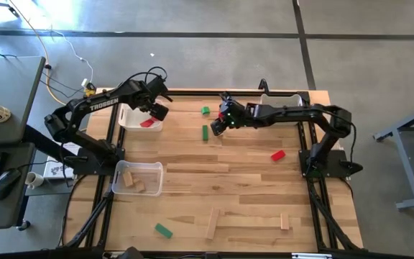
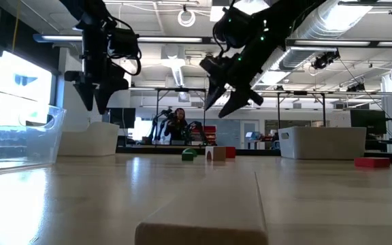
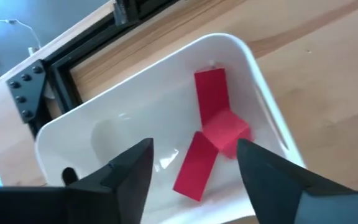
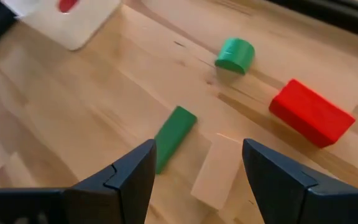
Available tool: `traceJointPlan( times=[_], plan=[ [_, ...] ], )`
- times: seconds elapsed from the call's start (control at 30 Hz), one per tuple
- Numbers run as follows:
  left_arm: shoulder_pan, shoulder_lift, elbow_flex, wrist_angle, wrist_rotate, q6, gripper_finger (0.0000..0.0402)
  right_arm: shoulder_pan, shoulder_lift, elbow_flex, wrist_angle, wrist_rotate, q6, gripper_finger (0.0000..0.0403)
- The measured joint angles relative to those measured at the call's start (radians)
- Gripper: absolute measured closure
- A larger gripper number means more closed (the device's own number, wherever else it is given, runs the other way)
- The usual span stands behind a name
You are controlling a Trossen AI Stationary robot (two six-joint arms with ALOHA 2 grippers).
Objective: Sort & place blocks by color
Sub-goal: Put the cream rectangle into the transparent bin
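My left gripper hangs open above a white bin at the table's far left. Three red blocks lie on the bin's floor. My right gripper is open too, raised over the far middle of the table. Below it lies a green bar, flat on the table, with a plain wood bar standing beside it. A rounded green block and a red block sit just beyond them.
A clear bin with wood blocks stands at the left middle, and a second white bin at the far right edge. Loose on the table are a red block, a green block and wood bars near the front.
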Motion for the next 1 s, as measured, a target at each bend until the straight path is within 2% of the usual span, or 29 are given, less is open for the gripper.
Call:
traceJointPlan(
  times=[0.17,0.43,0.8,1.0],
  plan=[
    [0.000,0.000,0.000,-0.039,-0.006,0.009,0.0161,-0.013,0.051,0.000,0.003,-0.012,0.033,0.0178],
    [0.000,-0.006,0.016,-0.068,0.009,0.024,0.0159,-0.014,0.091,0.000,0.004,-0.016,0.040,0.0178],
    [-0.010,-0.085,0.054,-0.066,0.012,0.034,0.0159,-0.013,0.154,0.000,0.008,-0.023,0.078,0.0178],
    [-0.010,-0.133,0.055,-0.066,0.012,0.034,0.0159,-0.013,0.191,0.000,0.013,-0.066,0.078,0.0178]
  ],
)
